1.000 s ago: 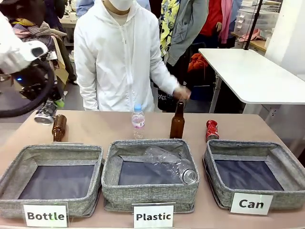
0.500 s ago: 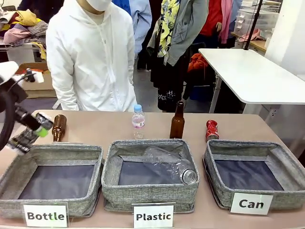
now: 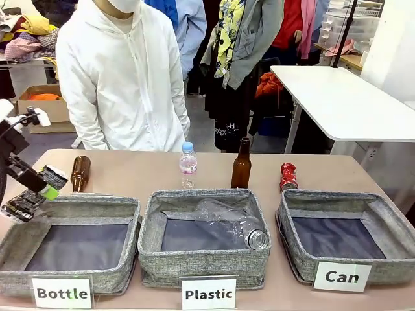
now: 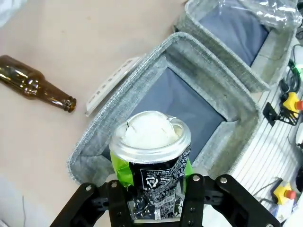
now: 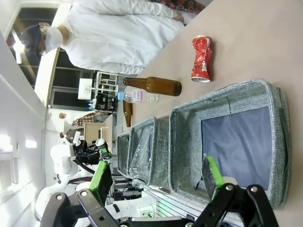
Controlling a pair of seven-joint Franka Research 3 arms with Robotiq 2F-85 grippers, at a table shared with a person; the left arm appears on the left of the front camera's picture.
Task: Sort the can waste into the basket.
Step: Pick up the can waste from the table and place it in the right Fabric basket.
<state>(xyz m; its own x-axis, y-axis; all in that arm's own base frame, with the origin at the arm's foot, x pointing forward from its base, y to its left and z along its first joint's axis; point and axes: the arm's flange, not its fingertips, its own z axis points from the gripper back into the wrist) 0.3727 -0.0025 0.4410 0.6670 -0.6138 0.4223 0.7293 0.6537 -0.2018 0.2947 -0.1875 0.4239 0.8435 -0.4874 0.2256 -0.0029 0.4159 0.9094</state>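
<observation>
My left gripper (image 3: pixel 35 194) hangs at the table's left edge, above the left rim of the "Bottle" basket (image 3: pixel 71 207). It is shut on the black-and-grey can (image 3: pixel 19 206). In the left wrist view the can (image 4: pixel 151 137) sits between the green pads of that gripper (image 4: pixel 154 172), silver end up. A crushed red can (image 3: pixel 288 176) lies on the table just behind the "Can" basket (image 3: pixel 389 214). My right gripper (image 5: pixel 156 182) is open with nothing in it, near the front rim of the "Can" basket (image 5: pixel 227 94); the red can (image 5: pixel 201 59) lies beyond.
The middle "Plastic" basket (image 3: pixel 204 259) holds a crushed clear bottle (image 3: pixel 233 223). Behind the baskets are a brown bottle (image 3: pixel 80 173), a small water bottle (image 3: pixel 188 162) and an upright brown bottle (image 3: pixel 242 163). A person in a white hoodie (image 3: pixel 123 78) stands at the far side.
My left gripper came down and in with the can, from up at the left to just over the "Bottle" basket's rim. The person drew the hand back and stepped to the left.
</observation>
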